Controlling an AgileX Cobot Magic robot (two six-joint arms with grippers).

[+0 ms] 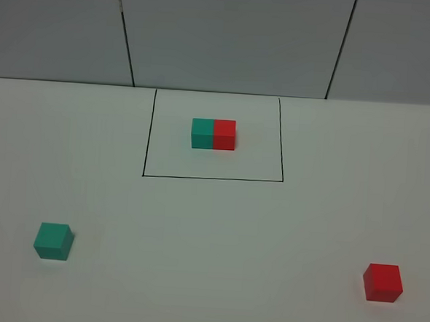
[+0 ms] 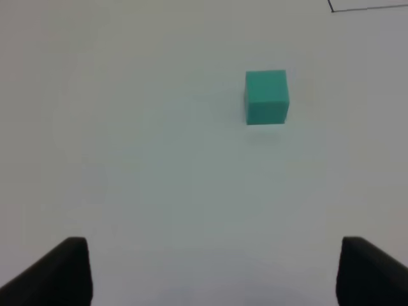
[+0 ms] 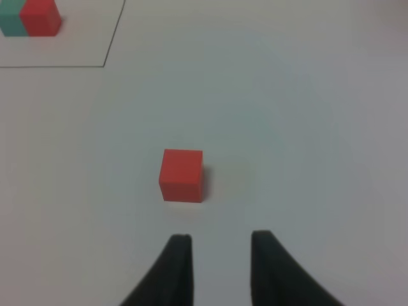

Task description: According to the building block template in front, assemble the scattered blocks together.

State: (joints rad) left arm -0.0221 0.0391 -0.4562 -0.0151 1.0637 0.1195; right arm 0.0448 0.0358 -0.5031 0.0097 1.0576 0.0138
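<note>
- On the desk (image 1: 211, 219) nothing is assembled yet; all the joining is left.
- The building block template (image 1: 214, 134), teal touching red, sits inside its drawn black frame (image 1: 212, 179) at the far middle; there is no container here.
- My left pincer (image 2: 215, 255) gapes wide and my right pincer (image 3: 220, 241) is narrowly apart; both are empty.
- The teal cube (image 1: 53, 240) lies near left and the red cube (image 1: 383, 281) near right, well apart.

Two teal cubes (image 1: 53, 240) (image 1: 203, 132), two red cubes (image 1: 383, 281) (image 1: 225, 134)

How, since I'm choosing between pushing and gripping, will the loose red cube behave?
The red cube looks rigid and flat-faced, so it should probably slide, not roll. It is as wide as tall, so tipping seems unlikely. Its matte faces likely give the right gripper fair hold.
</note>
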